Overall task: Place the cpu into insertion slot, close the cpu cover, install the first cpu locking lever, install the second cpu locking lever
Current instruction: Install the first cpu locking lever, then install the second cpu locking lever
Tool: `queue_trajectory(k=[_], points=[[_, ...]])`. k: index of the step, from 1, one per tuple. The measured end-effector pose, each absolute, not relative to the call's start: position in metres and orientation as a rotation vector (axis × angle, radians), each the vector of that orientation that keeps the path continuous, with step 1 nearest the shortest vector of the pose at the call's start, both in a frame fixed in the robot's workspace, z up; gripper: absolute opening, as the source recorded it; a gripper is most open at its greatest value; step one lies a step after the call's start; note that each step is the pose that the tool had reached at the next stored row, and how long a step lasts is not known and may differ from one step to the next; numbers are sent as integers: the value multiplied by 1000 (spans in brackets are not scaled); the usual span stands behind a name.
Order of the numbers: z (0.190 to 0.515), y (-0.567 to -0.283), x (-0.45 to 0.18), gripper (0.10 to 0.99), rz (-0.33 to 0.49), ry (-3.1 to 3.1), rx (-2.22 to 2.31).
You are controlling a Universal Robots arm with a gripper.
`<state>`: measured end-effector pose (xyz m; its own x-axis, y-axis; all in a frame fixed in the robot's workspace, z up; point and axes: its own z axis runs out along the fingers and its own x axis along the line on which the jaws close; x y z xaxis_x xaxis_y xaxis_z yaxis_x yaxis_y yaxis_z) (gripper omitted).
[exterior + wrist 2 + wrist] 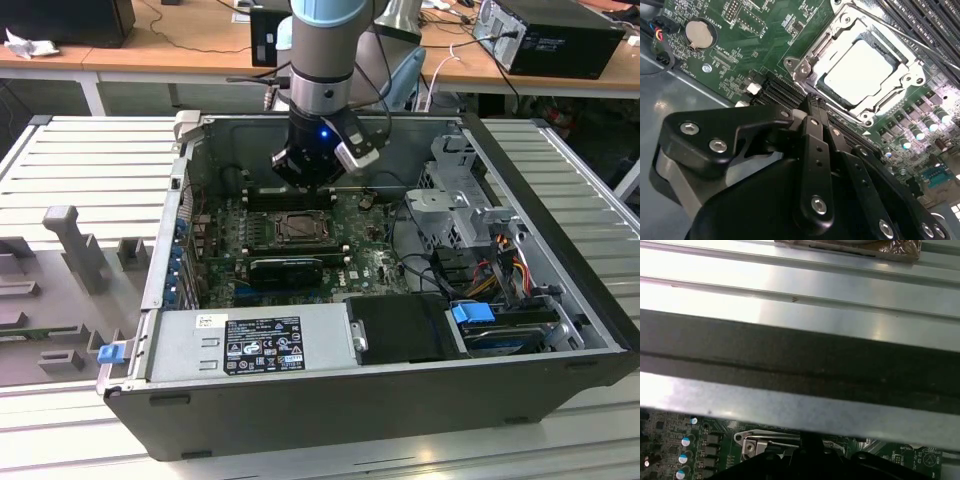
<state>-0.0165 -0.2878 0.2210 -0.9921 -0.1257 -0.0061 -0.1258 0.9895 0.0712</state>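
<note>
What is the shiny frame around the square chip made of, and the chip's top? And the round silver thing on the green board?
The cpu cover looks like bare polished metal: it glints brightly. The cpu top seems matte pale metal, glowing evenly. The coin battery looks like brushed metal, round and silvery.

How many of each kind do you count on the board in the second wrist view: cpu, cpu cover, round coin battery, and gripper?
cpu: 1
cpu cover: 1
coin battery: 1
gripper: 1
Total: 4
</note>
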Motion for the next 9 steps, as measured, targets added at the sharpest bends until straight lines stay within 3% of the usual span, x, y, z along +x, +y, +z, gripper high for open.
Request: queue_trajectory(k=[9], points=[[221, -291, -17, 106, 112, 3132, -198]])
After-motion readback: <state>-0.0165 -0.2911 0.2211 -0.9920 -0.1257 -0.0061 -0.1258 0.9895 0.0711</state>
